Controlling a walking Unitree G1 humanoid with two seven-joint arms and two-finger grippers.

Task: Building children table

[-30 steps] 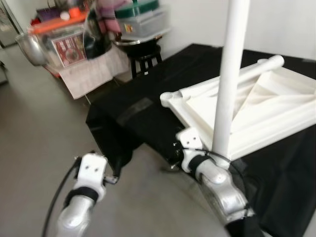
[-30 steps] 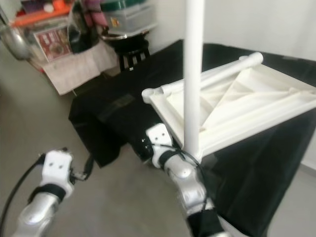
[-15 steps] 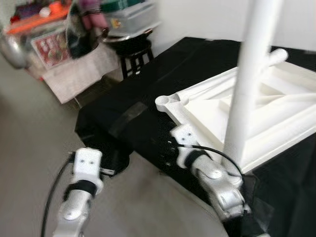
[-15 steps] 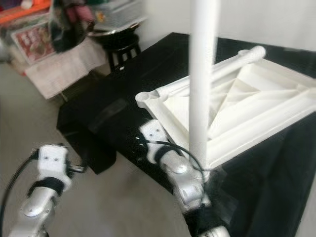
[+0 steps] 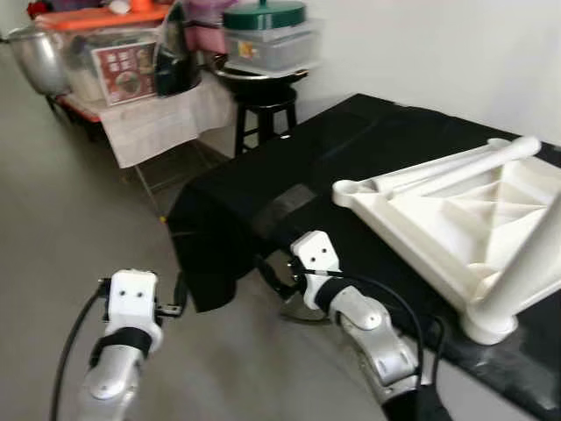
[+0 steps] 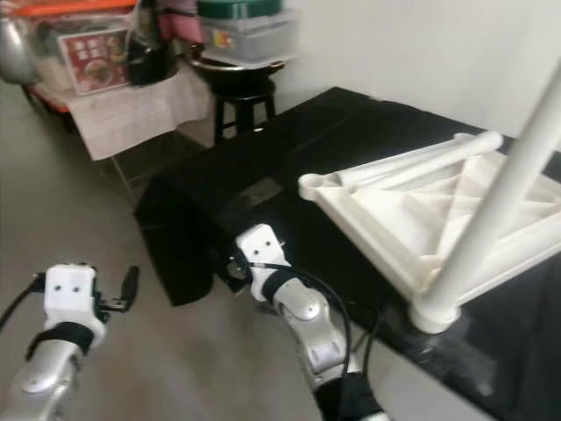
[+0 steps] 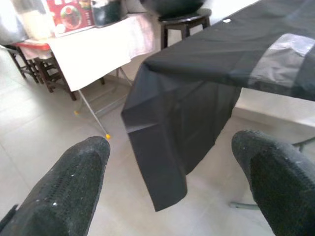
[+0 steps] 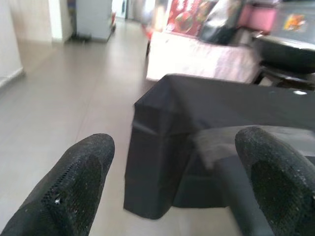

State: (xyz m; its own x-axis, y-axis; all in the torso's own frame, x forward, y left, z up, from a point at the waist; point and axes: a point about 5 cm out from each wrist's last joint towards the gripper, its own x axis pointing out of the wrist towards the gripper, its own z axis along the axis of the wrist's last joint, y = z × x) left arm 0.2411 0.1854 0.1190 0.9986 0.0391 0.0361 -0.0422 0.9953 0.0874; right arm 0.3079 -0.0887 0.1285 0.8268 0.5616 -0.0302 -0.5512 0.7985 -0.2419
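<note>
A white children's table top (image 5: 456, 219) lies upside down at the right of the left eye view, on a desk (image 5: 263, 180) draped in black cloth. Its ribbed underside faces up. One corner socket points toward the middle of the frame, and the frame's edges run from there toward the right edge. A white table leg (image 6: 500, 202) stands in the near corner socket at the lower right, its long axis slanting up and to the right out of the frame. A second white leg (image 5: 465, 167) lies along the far edge of the top, pointing to the upper right.

The left gripper (image 7: 172, 182) hangs at the lower left over the grey floor (image 5: 53, 254), jaws spread wide, with the hanging corner of the black cloth showing between them. The right gripper (image 8: 172, 182) sits at lower centre, just in front of the desk's near edge, its jaws likewise spread and holding nothing.

In the upper left, beyond the desk, a black stool (image 5: 263, 114) carries a dark pan and a clear lidded container (image 5: 267, 39). Beside it stands a small side table (image 5: 153, 123) with a white cloth, crowded with boxes and a metal pot (image 5: 39, 57).
</note>
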